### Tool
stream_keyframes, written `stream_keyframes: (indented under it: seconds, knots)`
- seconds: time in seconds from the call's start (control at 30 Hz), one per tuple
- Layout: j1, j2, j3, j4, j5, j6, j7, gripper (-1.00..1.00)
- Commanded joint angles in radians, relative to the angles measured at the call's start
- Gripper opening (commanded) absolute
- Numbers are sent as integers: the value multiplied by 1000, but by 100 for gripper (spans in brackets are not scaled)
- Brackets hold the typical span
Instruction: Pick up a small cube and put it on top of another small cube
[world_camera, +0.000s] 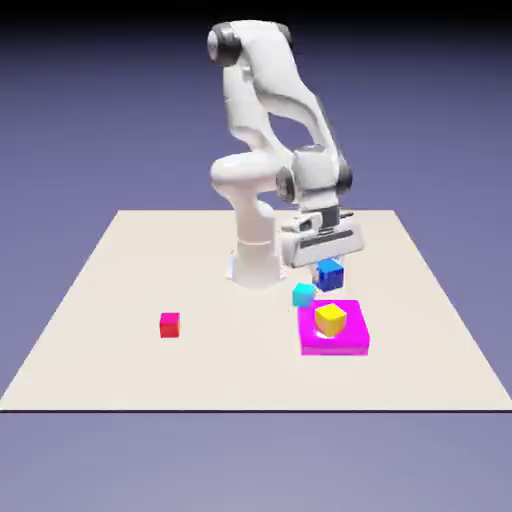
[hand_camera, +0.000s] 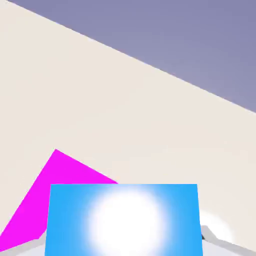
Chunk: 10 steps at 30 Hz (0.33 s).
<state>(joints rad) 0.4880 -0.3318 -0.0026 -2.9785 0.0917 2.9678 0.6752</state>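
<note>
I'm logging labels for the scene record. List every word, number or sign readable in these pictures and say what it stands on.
None: no text, number or sign shows in either view.
The dark-blue cube in the pincer is plain-faced; in the hand view its face carries only a white glare.
The cyan cube, red cube, yellow cube and magenta block are blank.

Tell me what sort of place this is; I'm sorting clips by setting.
A rendered tabletop simulation, apparently: a bare beige table, flat violet backdrop, and plain toy blocks such as the red cube and magenta slab.
</note>
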Motion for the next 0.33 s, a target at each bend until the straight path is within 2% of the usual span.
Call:
stream_keyframes:
  seconds: [0.0, 0.2, 0.23, 0.3]
  knots:
    - [19, 36, -20, 4, -2, 32, 1, -100]
    - [128, 243, -132, 29, -20, 215, 10, -100]
    - [128, 243, -133, 29, -20, 215, 10, 100]
    - [109, 207, -113, 25, -17, 183, 8, 100]
